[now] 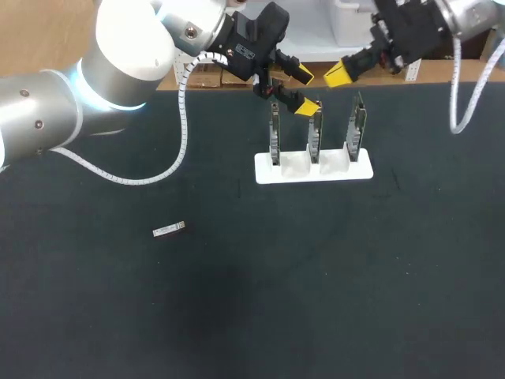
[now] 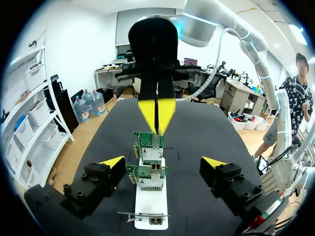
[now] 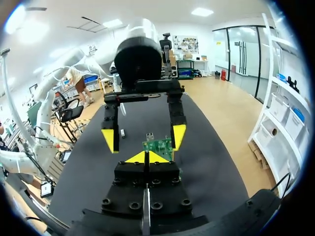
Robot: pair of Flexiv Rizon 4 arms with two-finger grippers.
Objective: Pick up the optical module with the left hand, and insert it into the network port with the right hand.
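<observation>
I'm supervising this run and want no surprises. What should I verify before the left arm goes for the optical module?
1. Optical module lying free on the table: ok.
2. Left gripper open and empty: ok.
3. Left gripper near the module: not ok, it hangs by the network cards.
4. Right gripper empty: ok, shut on nothing.
5. Cards upright in the white holder: ok.
6. Module's orientation: cannot tell.

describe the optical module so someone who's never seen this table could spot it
Start at the white stand holding three upright network cards at the far middle of the black table. Nearer and to its left, alone, lies the optical module: a small silvery bar lying flat.
</observation>
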